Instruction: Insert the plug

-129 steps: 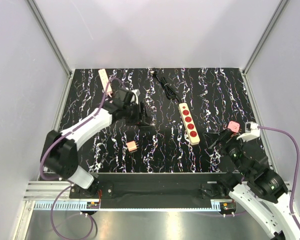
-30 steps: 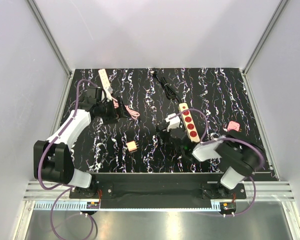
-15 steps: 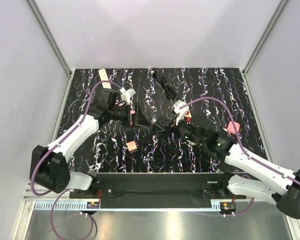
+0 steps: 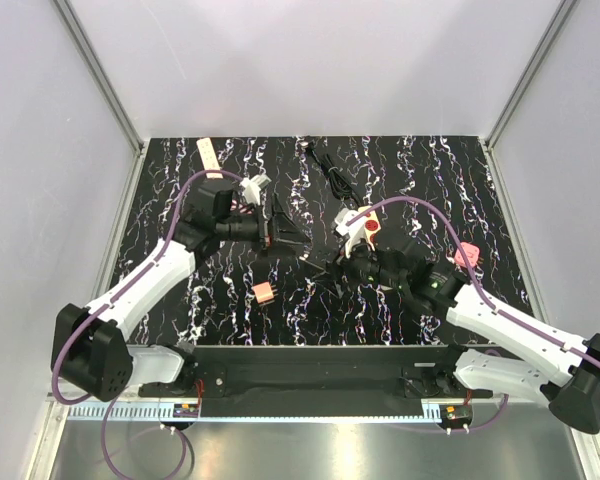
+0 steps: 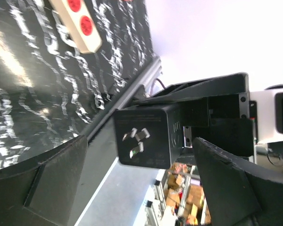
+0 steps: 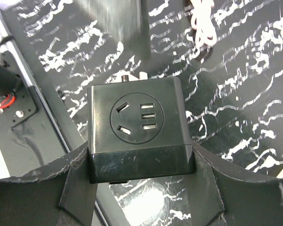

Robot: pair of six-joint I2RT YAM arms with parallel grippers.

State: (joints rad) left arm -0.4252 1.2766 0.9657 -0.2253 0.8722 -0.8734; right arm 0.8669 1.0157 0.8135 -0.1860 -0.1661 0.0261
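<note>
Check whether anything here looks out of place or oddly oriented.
The black adapter in the right gripper is held sideways: its prongs face the open left gripper, not the power strip.

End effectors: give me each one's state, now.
Left end effector: open, holding nothing.
Right end effector: closed on the black adapter cube.
</note>
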